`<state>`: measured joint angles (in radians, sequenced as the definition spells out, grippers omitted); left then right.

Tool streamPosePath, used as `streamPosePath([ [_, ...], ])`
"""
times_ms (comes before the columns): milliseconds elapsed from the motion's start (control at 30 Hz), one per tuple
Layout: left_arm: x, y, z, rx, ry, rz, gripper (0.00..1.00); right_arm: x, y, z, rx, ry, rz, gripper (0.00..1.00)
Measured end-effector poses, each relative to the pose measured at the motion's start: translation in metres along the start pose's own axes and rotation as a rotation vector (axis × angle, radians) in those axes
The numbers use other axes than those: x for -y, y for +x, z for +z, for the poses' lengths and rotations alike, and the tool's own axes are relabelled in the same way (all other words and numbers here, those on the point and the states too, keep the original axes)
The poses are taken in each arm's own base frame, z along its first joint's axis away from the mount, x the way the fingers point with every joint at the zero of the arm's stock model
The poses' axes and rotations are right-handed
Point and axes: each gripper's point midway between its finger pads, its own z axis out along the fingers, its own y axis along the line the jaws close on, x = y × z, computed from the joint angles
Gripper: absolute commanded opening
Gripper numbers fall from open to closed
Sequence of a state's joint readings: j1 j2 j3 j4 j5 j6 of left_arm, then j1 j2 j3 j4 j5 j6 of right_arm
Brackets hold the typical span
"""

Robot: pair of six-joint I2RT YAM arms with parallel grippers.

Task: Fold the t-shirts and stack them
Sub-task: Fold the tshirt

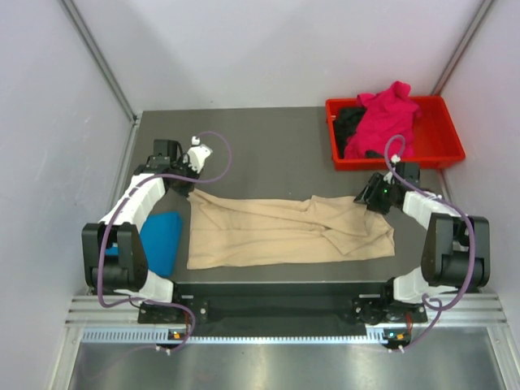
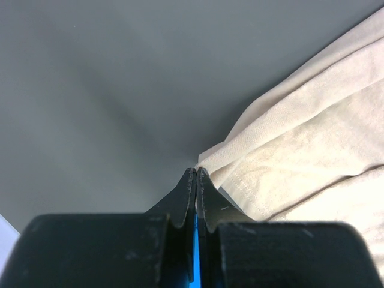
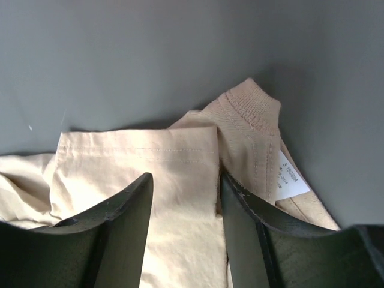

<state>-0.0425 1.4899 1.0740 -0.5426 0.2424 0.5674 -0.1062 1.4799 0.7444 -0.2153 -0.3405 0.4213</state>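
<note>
Folding of beige shirt in hand

Beige t-shirt lies lengthwise across the table centre, half folded. Left gripper has its fingers pressed together at the far left corner; whether cloth is pinched, I cannot tell. Right gripper stands apart over the collar end. Next, I think, both must grasp their ends and fold across

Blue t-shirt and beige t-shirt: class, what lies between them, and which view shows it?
Only bare table separates the blue t-shirt and beige t-shirt, in the top external view.
</note>
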Motion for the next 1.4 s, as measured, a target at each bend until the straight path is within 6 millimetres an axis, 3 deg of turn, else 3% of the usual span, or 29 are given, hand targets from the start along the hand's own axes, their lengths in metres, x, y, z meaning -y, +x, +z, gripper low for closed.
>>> streamPosePath([
  [67,0.001,0.000,0.000,0.001,0.002,0.001,0.00,0.001,0.001,0.002,-0.006,0.001,0.001,0.48],
  [133,0.001,-0.001,0.000,0.002,0.005,0.002,0.00,0.001,0.001,0.002,-0.005,0.000,-0.002,0.26],
  [167,0.002,-0.001,0.000,0.003,0.005,0.003,0.00,0.000,0.000,0.002,-0.002,-0.002,-0.004,0.11],
  [233,0.002,-0.001,0.000,0.003,0.007,0.004,0.00,0.000,0.000,0.002,-0.001,-0.005,-0.002,0.02],
  [433,0.003,-0.002,0.001,0.003,0.008,0.007,0.00,-0.009,-0.014,-0.006,0.024,-0.013,-0.033,0.00],
  [667,0.002,-0.003,-0.001,0.006,0.004,0.008,0.00,-0.063,-0.107,-0.044,0.226,-0.098,-0.182,0.00],
  [800,0.002,-0.006,-0.006,0.017,-0.002,0.016,0.00,-0.080,-0.131,-0.064,0.300,-0.121,-0.244,0.00],
  [967,0.010,0.000,-0.017,0.031,0.002,0.049,0.00,-0.072,-0.126,-0.066,0.274,-0.094,-0.257,0.00],
  [1233,0.054,0.061,-0.012,-0.104,0.145,0.084,0.00,-0.043,-0.113,-0.088,0.261,-0.026,-0.196,0.00],
  [1400,0.075,0.086,-0.011,-0.168,0.220,0.107,0.00,-0.016,-0.083,-0.087,0.221,0.012,-0.144,0.00],
])
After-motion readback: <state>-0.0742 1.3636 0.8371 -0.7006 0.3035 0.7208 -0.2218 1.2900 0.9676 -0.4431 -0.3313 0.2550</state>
